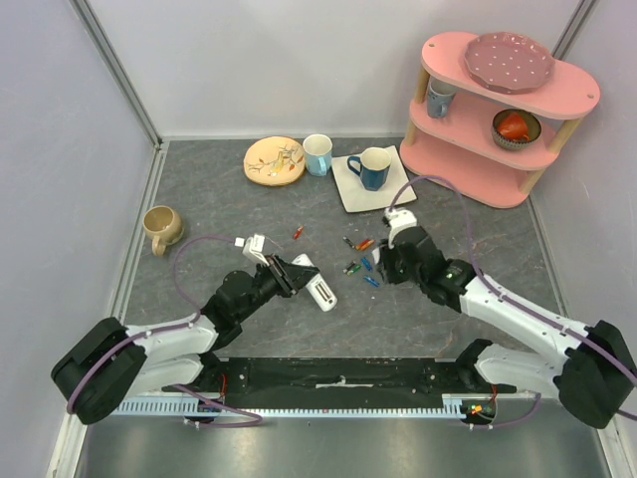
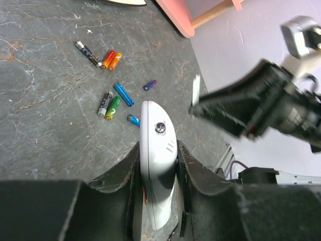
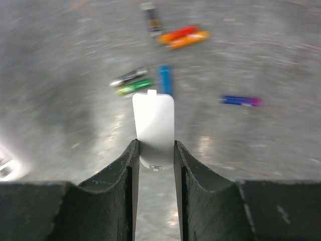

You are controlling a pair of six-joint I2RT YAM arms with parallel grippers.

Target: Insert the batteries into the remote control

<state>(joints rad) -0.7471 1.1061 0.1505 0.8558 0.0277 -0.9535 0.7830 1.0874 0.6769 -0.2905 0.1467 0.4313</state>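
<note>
Black fingers (image 2: 125,170) of the left gripper (image 2: 158,153) are filling the bottom of the left wrist view. They are closing tight on the remote (image 2: 158,125), gripping it by its long sides, and its rounded white end is poking up past the fingertips toward mid-frame. Beyond it, the batteries (image 2: 113,103) are lying loose on the grey table (image 2: 50,140) in the upper left of that frame. A red and an orange one are touching side by side, a green one is lying beside a blue one, and a small blue one is sitting just beside the remote's tip.

At lower centre of the right wrist view, the right gripper (image 3: 155,145) is pinching a small white cover (image 3: 153,118) between narrow jaws, its tabbed edge pointing up. Blurred batteries are spreading across the upper half of that frame.

From above, the remote is sitting tilted at mid-frame, with the battery cluster just to its right. One red battery (image 1: 298,232) is lying apart, up and left of the cluster. A pink shelf (image 1: 468,154) is standing at upper right.
</note>
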